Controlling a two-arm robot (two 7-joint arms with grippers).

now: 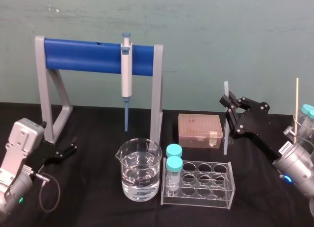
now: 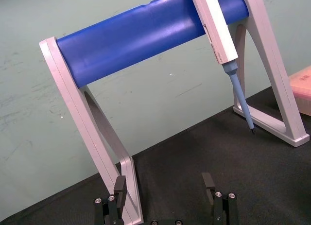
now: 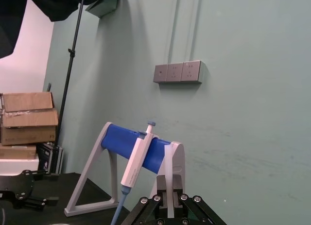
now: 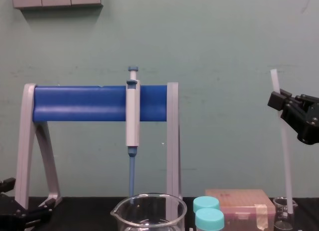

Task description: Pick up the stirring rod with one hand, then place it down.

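Note:
The stirring rod (image 1: 226, 120) is a thin translucent white stick, standing nearly upright at the right of the table. My right gripper (image 1: 228, 103) is shut on its upper part, also seen from the side (image 4: 279, 102). In the right wrist view the stirring rod (image 3: 169, 179) rises between the black fingers. Its lower end (image 4: 288, 203) hangs in front of a small glass beaker (image 4: 284, 215). My left gripper (image 1: 73, 148) rests low at the far left, open (image 2: 164, 185) and holding nothing.
A grey-and-blue pipette (image 1: 126, 70) hangs on the blue-barred stand (image 1: 83, 55). In front stand a large beaker of water (image 1: 139, 170) and a clear tube rack (image 1: 206, 183) with two teal-capped vials. A tan tip box (image 1: 199, 130) sits beside the small beaker. Bottles crowd the right edge.

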